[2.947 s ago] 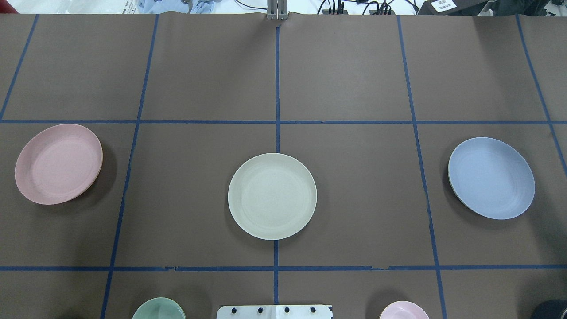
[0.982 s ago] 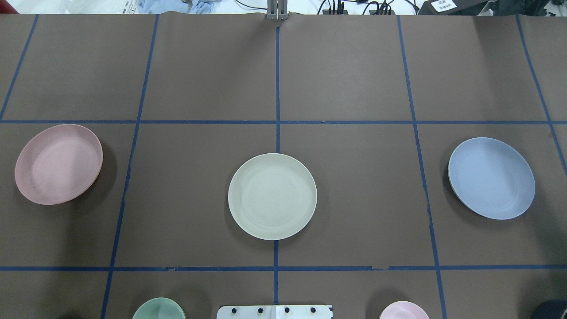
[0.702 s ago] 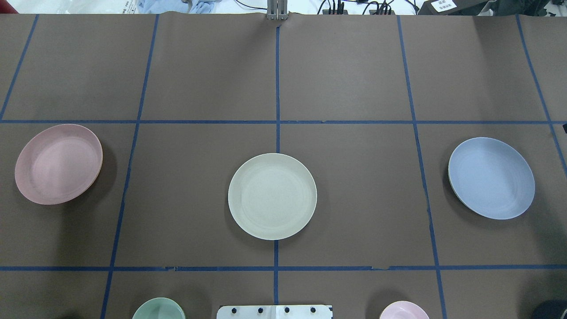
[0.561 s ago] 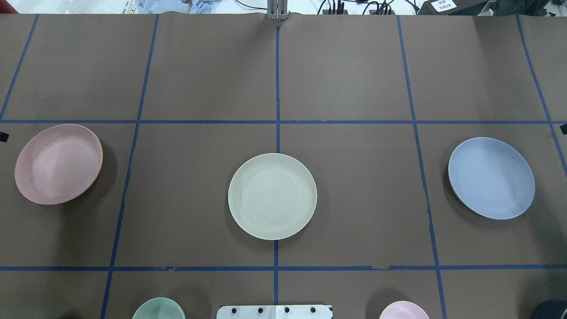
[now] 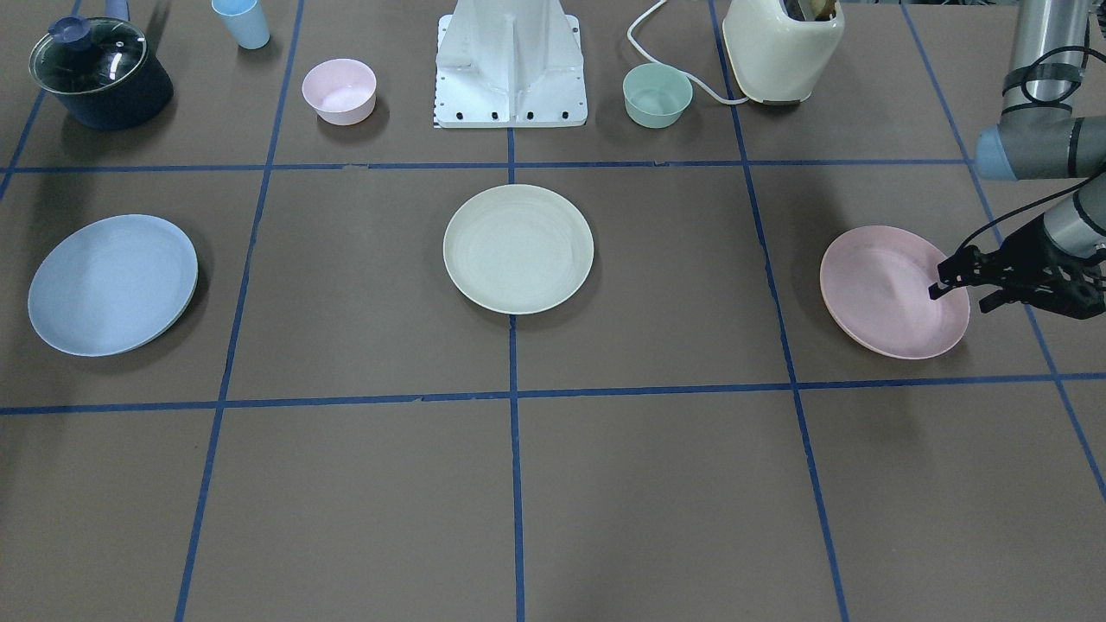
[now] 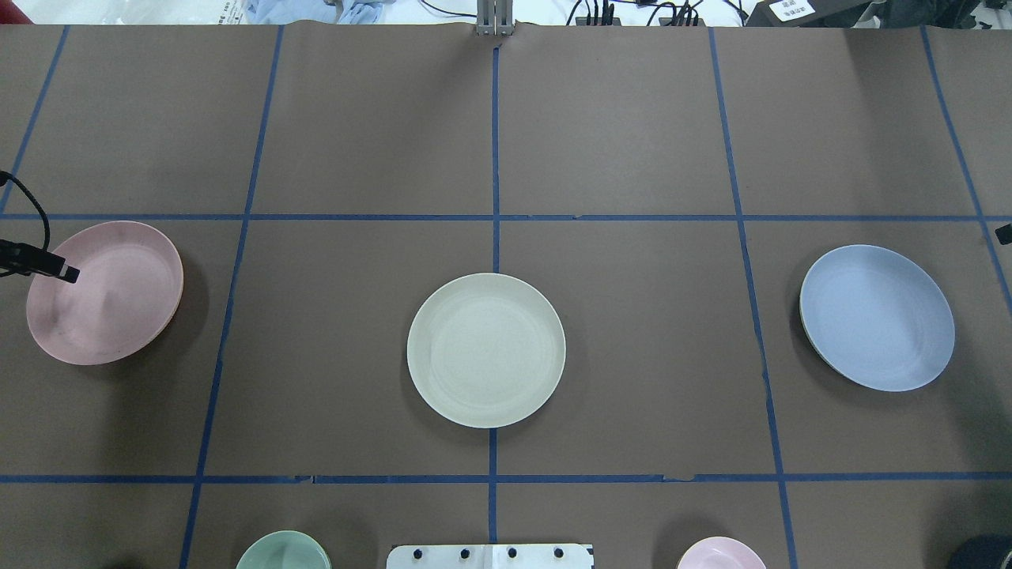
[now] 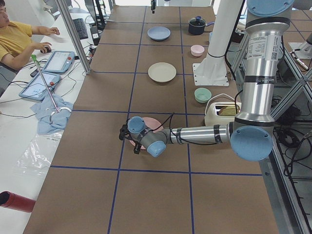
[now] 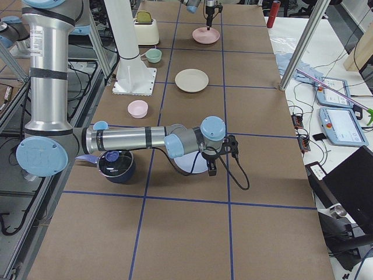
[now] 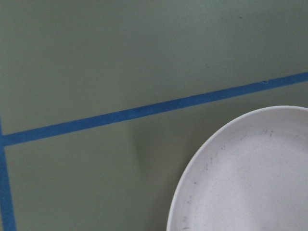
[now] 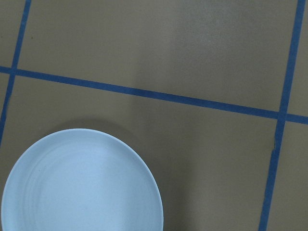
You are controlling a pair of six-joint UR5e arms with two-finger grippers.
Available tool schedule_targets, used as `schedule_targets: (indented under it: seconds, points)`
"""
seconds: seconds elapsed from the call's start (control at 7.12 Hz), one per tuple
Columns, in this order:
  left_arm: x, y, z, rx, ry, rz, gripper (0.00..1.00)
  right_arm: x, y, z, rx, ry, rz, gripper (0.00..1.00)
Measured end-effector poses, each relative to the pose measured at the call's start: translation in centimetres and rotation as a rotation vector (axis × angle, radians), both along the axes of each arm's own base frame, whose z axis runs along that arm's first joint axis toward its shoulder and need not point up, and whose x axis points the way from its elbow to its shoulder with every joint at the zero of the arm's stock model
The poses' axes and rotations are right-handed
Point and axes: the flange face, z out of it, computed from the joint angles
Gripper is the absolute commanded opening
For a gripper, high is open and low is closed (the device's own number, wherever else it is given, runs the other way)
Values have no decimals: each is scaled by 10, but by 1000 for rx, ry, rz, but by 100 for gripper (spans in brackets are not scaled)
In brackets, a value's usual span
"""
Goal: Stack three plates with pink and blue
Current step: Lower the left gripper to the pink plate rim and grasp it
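Step in hand: judged to be the grasp of the pink plate (image 5: 881, 294); nothing is stacked yet, and all three plates lie apart on the table (image 5: 657, 484).
Left gripper (image 5: 960, 298): placed low at the pink plate's rim, on the side away from the cream plate (image 5: 518, 249).
Left fingers (image 5: 937, 291): spread apart, one seen over the plate's inside and the other outside its rim. Nothing is held, and contact with the rim cannot be made out.
Next move: the rim is likely to need seating between the fingers before they are closed. A firm pinch is called for, since a shallow plate held by one edge may tilt or slip.
Pink plate: flat, well to the robot's left of the cream plate.
Cream plate: untouched, probably the base of the stack.
Blue plate (image 5: 112, 285): flat, well to the robot's right of the cream plate.
Right gripper (image 8: 208, 169): seen over the blue plate's outer edge; its fingers are spread.
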Motion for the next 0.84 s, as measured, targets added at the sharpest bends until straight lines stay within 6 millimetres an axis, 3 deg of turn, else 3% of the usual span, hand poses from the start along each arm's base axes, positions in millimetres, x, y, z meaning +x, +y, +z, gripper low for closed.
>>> schedule_targets:
  seconds: [0.14,0.28,0.56,0.84]
  points:
    - [4,3,4,-10,-4,7,20,0,0,0,-1,-1,0,100]
    - [5,5,8,-19,-6,11,0,0,1,0,-1,-2,-1,100]
    - [4,10,12,-45,-1,18,0,0,2,-1,0,-8,-3,100]
    - [1,12,-1,-61,63,50,0,-1,3,-2,-1,-18,-6,100]
